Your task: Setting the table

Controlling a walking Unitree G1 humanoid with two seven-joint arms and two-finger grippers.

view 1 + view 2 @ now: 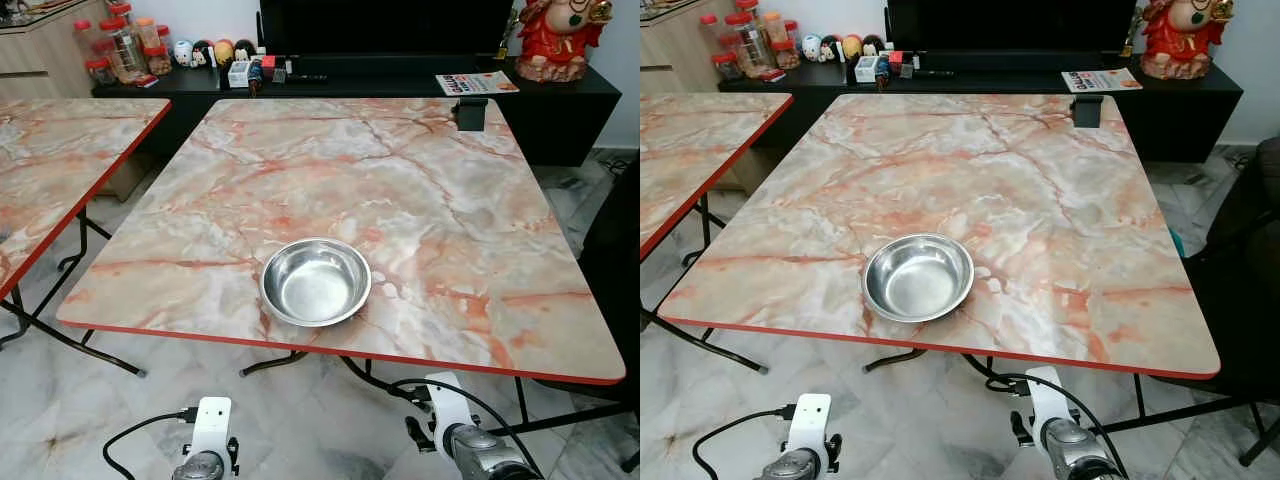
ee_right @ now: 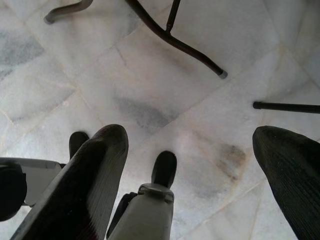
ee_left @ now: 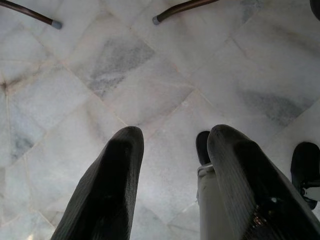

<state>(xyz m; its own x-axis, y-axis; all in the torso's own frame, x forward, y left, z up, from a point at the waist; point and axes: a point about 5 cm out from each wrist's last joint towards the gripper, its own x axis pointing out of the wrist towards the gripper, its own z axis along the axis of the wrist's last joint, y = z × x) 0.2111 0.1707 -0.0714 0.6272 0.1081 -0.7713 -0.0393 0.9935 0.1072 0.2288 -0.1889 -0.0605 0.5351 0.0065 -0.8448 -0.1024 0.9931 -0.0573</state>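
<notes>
Marble floor tiles (image 1: 60, 400), pale with grey veins, lie under two folding tables with pink-orange marble pattern and red edges. At the far left stands the second table (image 1: 50, 160), of which only one part is seen. Behind it, on the left end of a long black cabinet (image 1: 560, 100), are plastic jars with red lids (image 1: 120, 45), then small round figurines (image 1: 210, 52) and some small boxes (image 1: 250, 70). The main table (image 1: 420, 200) is in the middle, and the steel bowl (image 1: 316, 281) sits upright on it close to the near edge, a little left of the middle of that edge; it looks empty. At the far right corner of this table a small black object (image 1: 470, 112) stands at the far edge. Behind it, on the cabinet, lies a printed booklet (image 1: 476, 83), and further right a red and gold statue (image 1: 560, 35) stands. A dark chair (image 1: 615, 250) is beside the right edge of the table. Both arms hang low in front of the near edge, well below the bowl. The left gripper (image 3: 172, 175) points to the floor with its fingers spread and nothing between them. The right gripper (image 2: 192, 175) also points to the floor, near the black table legs (image 2: 170, 35), with its fingers wide apart and holding nothing.
</notes>
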